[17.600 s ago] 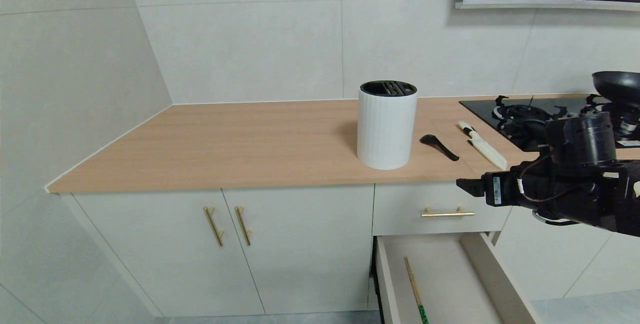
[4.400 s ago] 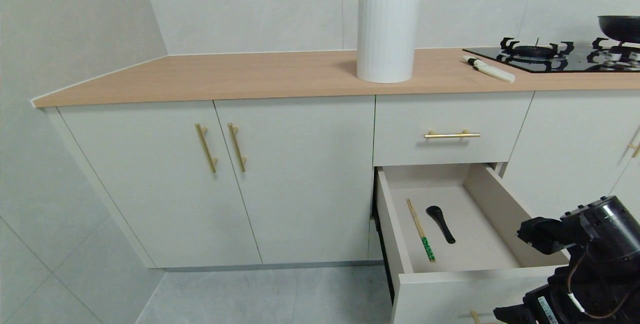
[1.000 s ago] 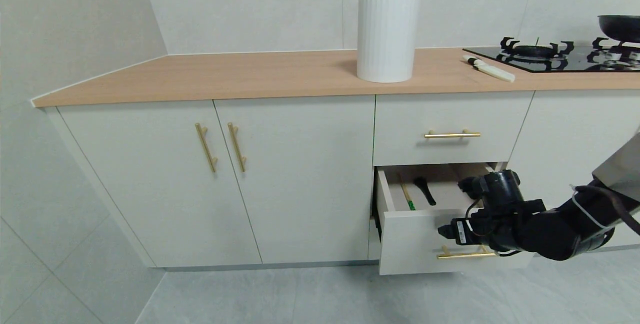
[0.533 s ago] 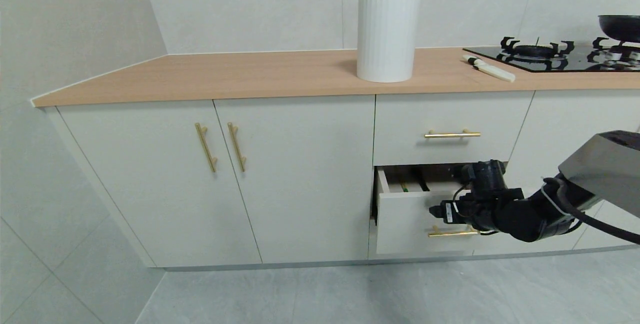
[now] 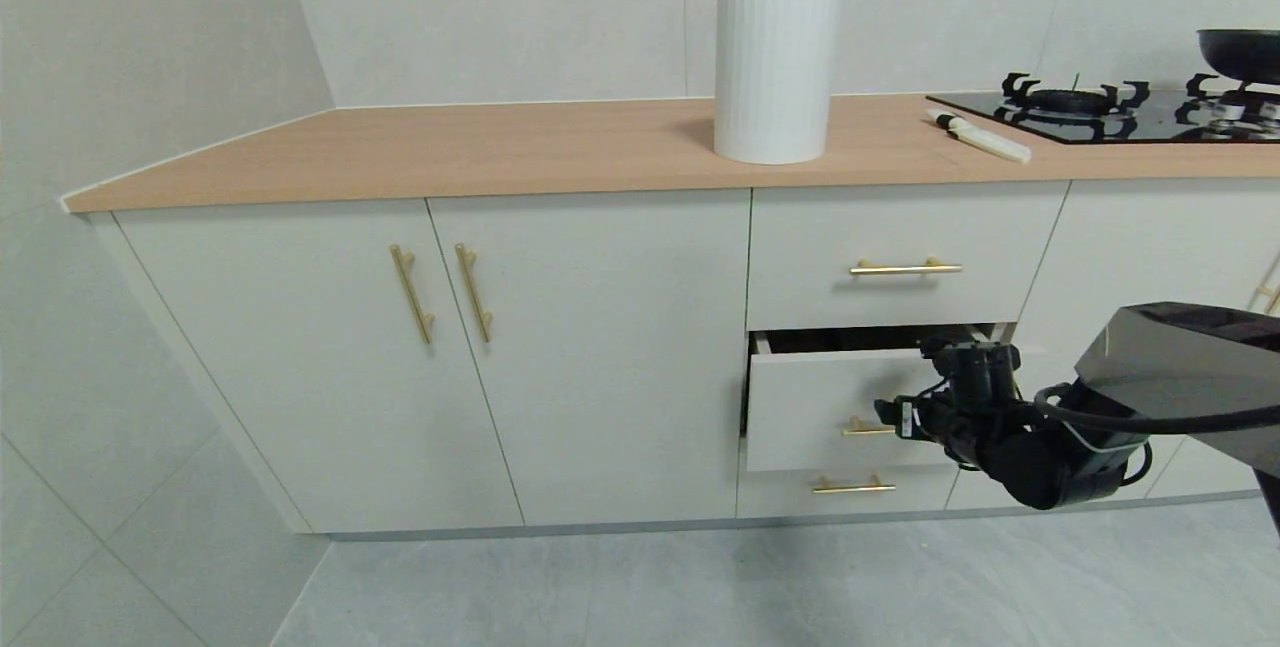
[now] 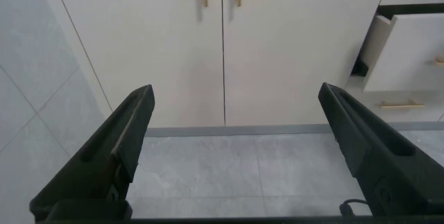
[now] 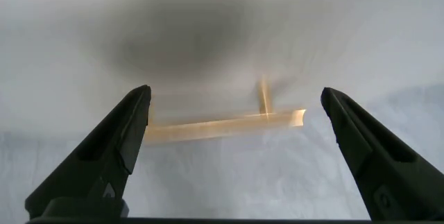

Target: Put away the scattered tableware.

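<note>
The middle drawer [image 5: 810,407] stands out a small way from the cabinet, and what lies inside it is hidden. My right gripper [image 5: 885,417] is right up at the drawer front, open, its fingers either side of the gold handle [image 7: 222,127], also seen as handle [image 5: 858,427]. A cream-handled knife [image 5: 978,137] lies on the wooden counter [image 5: 450,152] to the right of the tall white ribbed holder [image 5: 775,72]. My left gripper [image 6: 236,92] hangs open and empty low down, facing the cabinet doors [image 6: 222,44].
A black hob [image 5: 1110,112] with a pan [image 5: 1240,47] sits at the counter's right end. Shut drawers lie above [image 5: 900,257] and below [image 5: 850,492] the middle one. Double doors with gold handles [image 5: 440,292] are to the left. Grey tiled floor [image 5: 600,587] lies in front.
The middle drawer has slid in from half open to almost shut, with my right gripper following its front. The spoon and chopsticks inside have gone out of sight.
</note>
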